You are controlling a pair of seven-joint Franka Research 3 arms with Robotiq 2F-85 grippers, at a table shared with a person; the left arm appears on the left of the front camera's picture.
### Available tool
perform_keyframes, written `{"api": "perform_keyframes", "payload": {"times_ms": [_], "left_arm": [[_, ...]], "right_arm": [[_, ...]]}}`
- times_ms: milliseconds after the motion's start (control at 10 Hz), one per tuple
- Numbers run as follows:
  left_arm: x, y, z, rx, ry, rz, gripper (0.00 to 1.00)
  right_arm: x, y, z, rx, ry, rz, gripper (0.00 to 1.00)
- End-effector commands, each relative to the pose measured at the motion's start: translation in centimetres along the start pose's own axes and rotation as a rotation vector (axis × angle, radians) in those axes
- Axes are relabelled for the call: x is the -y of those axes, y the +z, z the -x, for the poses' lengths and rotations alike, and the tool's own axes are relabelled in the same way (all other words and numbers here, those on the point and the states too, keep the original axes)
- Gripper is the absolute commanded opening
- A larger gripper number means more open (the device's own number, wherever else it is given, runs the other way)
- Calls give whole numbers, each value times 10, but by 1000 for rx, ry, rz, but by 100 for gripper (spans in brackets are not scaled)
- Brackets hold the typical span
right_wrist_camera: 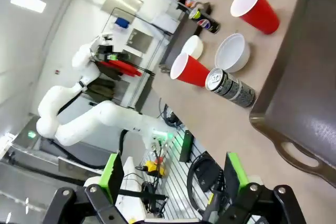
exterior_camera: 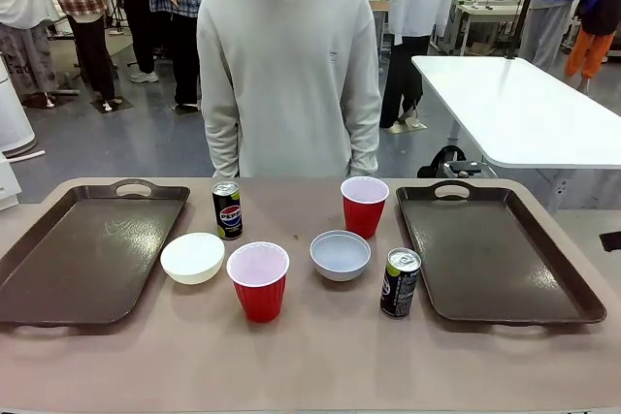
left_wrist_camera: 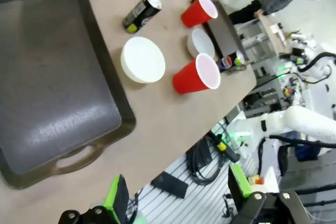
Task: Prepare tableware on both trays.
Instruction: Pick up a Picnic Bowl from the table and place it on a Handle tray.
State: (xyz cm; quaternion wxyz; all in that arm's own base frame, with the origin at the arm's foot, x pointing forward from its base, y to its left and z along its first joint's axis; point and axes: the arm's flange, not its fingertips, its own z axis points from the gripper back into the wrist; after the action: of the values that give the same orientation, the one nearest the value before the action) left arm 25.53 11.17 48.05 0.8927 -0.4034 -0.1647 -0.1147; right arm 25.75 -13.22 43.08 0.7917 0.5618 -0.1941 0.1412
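Note:
Two dark brown trays, left tray and right tray, lie bare at the table's ends. Between them stand a cream bowl, a grey-white bowl, a near red cup, a far red cup, a far dark can and a near dark can. My left gripper hangs open and empty off the table's near edge, by the left tray. My right gripper is open and empty too, short of the right tray and the near can.
A person in a pale sweater stands at the far edge, arms down. A white table is behind on the right. Cables and floor lie below the near table edge. My left arm appears in the right wrist view.

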Motion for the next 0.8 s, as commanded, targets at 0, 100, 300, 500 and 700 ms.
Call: {"api": "perform_keyframes", "payload": {"times_ms": [0, 100, 300, 500, 700], "left_arm": [[18, -10, 10, -40, 6, -95, 100], [28, -12, 8, -64, 7, -162, 100], [17, -3, -4, -42, -2, -77, 100], [17, -3, -4, -42, -2, -77, 100], [17, -3, -4, -42, -2, -77, 100]], "right_arm": [[-20, -62, 27, 13, -45, 58, 100], [-24, -70, 23, 22, -59, 83, 100], [-12, -12, -17, -6, -26, 58, 100], [-12, -12, -17, -6, -26, 58, 100], [-12, -12, -17, -6, -26, 58, 100]]}}
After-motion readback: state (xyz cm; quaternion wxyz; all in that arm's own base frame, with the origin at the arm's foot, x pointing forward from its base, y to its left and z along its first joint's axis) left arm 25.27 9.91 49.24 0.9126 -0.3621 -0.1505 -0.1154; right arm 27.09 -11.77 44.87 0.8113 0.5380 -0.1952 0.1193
